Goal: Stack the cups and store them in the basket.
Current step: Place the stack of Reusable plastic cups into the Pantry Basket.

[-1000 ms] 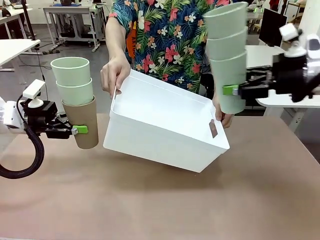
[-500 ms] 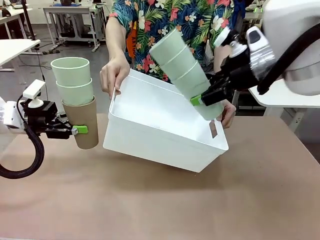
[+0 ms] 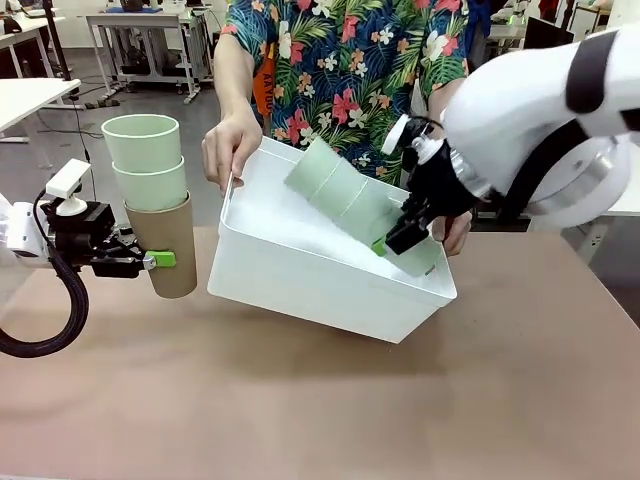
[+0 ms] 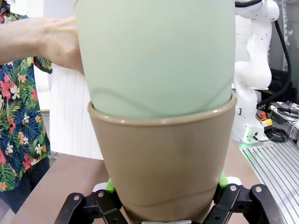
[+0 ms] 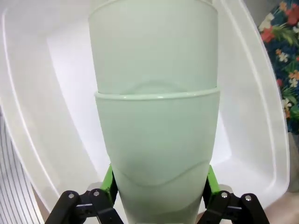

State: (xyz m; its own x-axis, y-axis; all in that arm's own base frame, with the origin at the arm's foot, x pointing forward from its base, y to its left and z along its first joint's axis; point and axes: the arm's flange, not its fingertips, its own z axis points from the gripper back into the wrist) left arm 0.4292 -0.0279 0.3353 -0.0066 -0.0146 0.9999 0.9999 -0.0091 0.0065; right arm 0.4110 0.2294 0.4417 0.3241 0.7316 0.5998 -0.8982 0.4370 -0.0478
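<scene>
A person holds the white basket (image 3: 300,275) tilted toward me with both hands. My right gripper (image 3: 392,238) is shut on a stack of three mint cups (image 3: 355,205), which it is lowering at a slant into the basket with its mouth toward the person's hand at the far left corner. In the right wrist view the same mint stack (image 5: 156,116) sits between the green pads (image 5: 108,182) above the basket's white floor (image 5: 56,93). At the table's left my left gripper (image 3: 150,260) is shut on the tan-brown cup (image 3: 168,245), which holds two mint cups (image 3: 145,160) upright. The left wrist view shows that tan cup (image 4: 161,158) close up.
The brown table (image 3: 320,400) lies bare in front of the basket. One of the person's hands (image 3: 230,145) grips the basket's far left rim and the other (image 3: 452,230) its right end, just behind my right gripper. Other tables stand in the background.
My right arm has swung left and down, tipping its mint stack from upright to a slant, partly inside the basket. The left arm and its stack have stayed still.
</scene>
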